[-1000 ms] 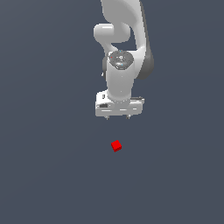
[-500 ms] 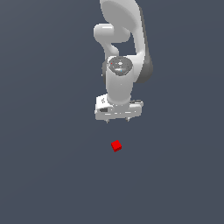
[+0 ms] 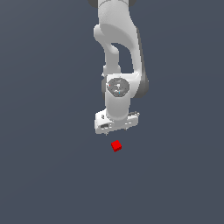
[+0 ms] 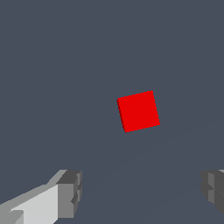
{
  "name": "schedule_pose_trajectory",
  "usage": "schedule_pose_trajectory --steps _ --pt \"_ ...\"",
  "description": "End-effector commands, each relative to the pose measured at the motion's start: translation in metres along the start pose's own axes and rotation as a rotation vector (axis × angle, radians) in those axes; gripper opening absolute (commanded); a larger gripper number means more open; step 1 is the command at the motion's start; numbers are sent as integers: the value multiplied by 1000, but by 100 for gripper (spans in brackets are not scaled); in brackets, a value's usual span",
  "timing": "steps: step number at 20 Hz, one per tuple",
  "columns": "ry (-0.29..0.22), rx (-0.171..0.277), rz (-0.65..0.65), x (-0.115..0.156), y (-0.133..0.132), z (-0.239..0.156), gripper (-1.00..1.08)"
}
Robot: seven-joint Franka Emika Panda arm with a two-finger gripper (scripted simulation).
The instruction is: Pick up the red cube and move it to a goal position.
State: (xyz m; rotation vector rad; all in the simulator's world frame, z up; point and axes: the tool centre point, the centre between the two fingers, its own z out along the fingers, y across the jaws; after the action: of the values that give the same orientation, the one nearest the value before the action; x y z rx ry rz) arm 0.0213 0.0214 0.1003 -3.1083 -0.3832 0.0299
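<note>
Red cube: you see the red cube (image 3: 116, 145) lying on the table (image 3: 48, 166), just below the centre of the exterior view; in the wrist view it (image 4: 138, 111) sits slightly right of centre, flat on the surface, turned a little askew.
Gripper: your gripper (image 3: 117, 130) hangs above the cube and apart from it, pointing down at mid-frame of the exterior view.
Gripper state: released; in the wrist view the two fingers (image 4: 70, 192) stand wide apart at the lower corners with nothing between them.
Cube versus gripper: the cube lies beyond the fingertips, touching neither.
Arm: the white arm (image 3: 117, 48) descends from the top centre of the exterior view.
Table: plain dark grey-blue, filling both frames.
</note>
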Motion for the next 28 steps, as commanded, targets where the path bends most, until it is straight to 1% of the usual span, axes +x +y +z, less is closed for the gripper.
schedule_pose_trajectory --steps 1,6,11,16,21,22,28 --pt "4 -3 -51 9 3 19 100" --pt "10 -8 -136 27 8 49 100" --pt "14 -12 -192 39 10 69 100" --pt "16 -14 -221 46 11 79 100" --pt "16 -14 -225 47 10 79 100" --pt "16 -14 -225 47 10 79 -100" --pt "16 -14 -225 47 10 79 -100"
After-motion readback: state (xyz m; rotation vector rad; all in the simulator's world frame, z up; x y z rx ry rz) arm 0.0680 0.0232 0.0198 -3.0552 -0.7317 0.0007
